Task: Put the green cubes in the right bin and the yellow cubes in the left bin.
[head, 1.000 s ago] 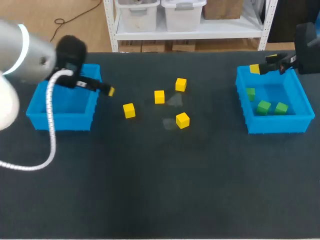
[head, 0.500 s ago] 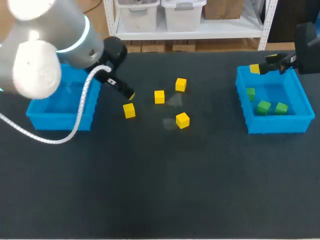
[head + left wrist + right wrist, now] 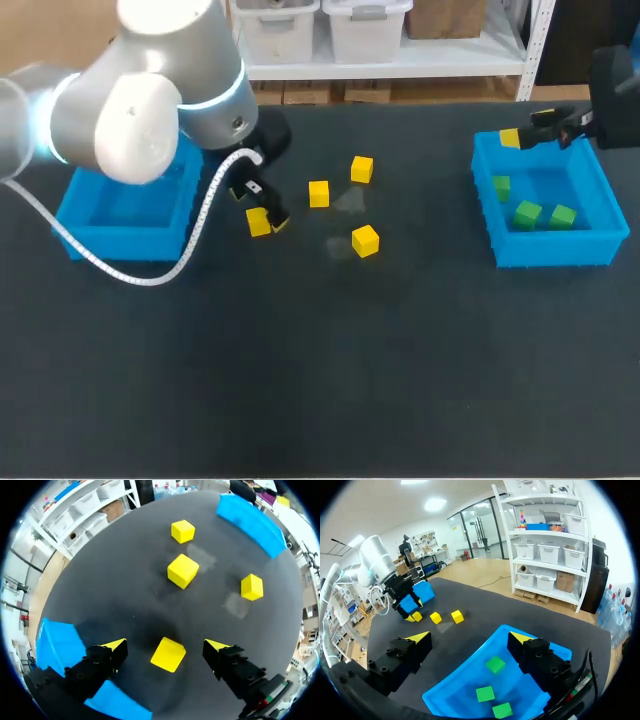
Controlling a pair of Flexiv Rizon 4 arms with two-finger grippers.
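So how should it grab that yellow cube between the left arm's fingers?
Probably from straight above, pinching two opposite side faces of the yellow cube. It lies flat on the table between the open fingers of the left end effector. It looks slightly turned against them, so a small wrist twist may help.

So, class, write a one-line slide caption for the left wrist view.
Open left gripper poised around one yellow cube on the dark table, three other yellow cubes lying ahead.
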